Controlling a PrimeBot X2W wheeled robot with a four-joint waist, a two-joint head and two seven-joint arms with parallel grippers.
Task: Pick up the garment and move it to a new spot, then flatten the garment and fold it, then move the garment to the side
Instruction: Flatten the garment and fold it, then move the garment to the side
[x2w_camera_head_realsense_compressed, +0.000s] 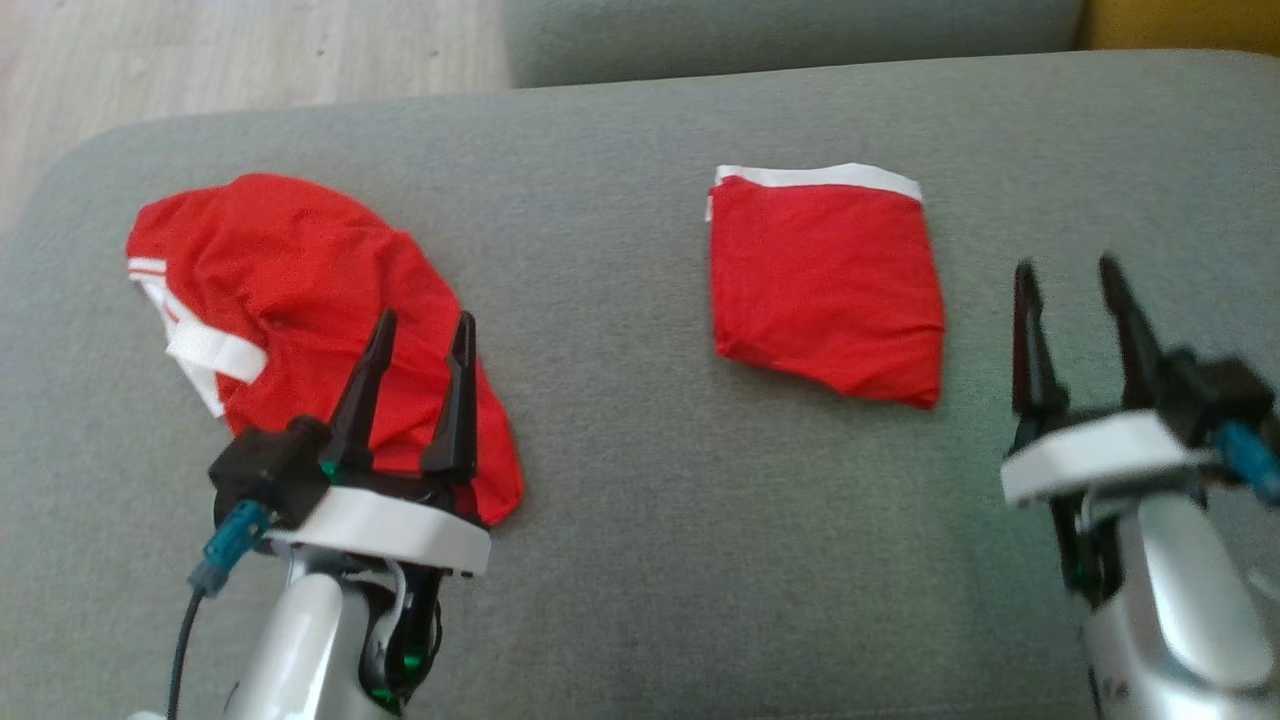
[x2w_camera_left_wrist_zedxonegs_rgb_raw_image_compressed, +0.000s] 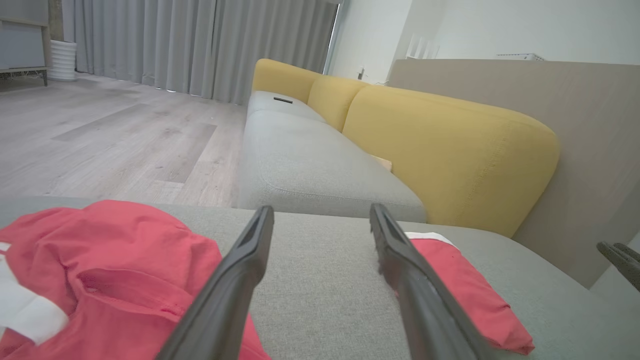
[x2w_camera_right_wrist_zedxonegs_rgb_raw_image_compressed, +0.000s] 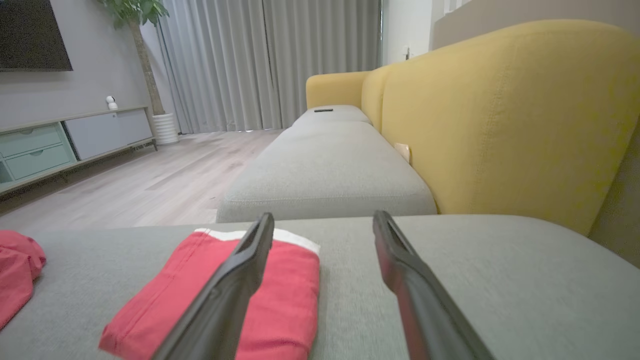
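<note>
Left claw (x2w_camera_head_realsense_compressed: 425, 320) hovers, fingers apart and pointing far, hiding the near edge of the crumpled garment (x2w_camera_head_realsense_compressed: 300, 290); right claw (x2w_camera_head_realsense_compressed: 1065, 268), blurred, fingers apart, hangs right of the folded garment (x2w_camera_head_realsense_compressed: 825, 290).

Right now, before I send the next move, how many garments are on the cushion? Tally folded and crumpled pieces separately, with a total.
Folded red garment, white band along its far edge: 1
Crumpled red garment, white trim showing: 1
Total on the grey cushion: 2
</note>
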